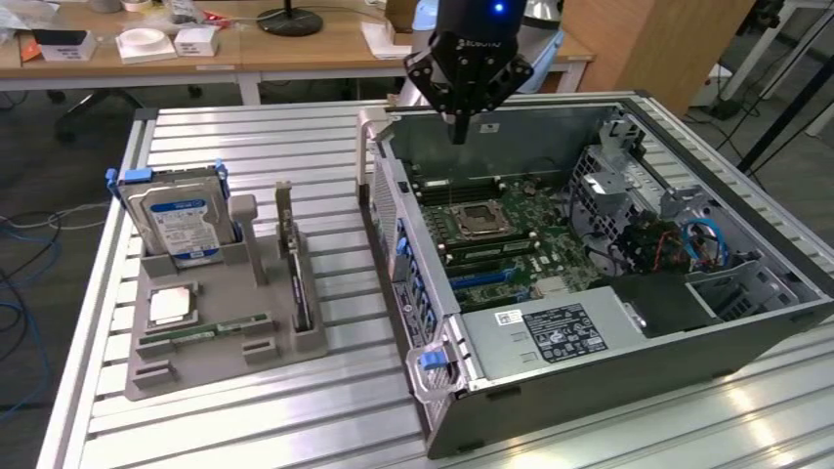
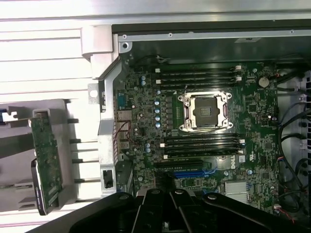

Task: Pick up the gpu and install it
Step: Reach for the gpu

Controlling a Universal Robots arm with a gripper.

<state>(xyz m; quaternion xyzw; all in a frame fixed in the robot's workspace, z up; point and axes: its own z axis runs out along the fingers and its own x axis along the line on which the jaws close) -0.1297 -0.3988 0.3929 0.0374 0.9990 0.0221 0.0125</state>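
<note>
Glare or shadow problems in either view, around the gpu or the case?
Exterior view: glare on the table slats; case interior dimmer, no glare; gpu free of glare. Wrist view: table slats washed out white, motherboard evenly lit.

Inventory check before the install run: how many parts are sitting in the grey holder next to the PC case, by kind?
Hard drive: 1
gpu: 1
Square silver chip: 1
Memory stick: 1
Total: 4, all in the grey holder
</note>
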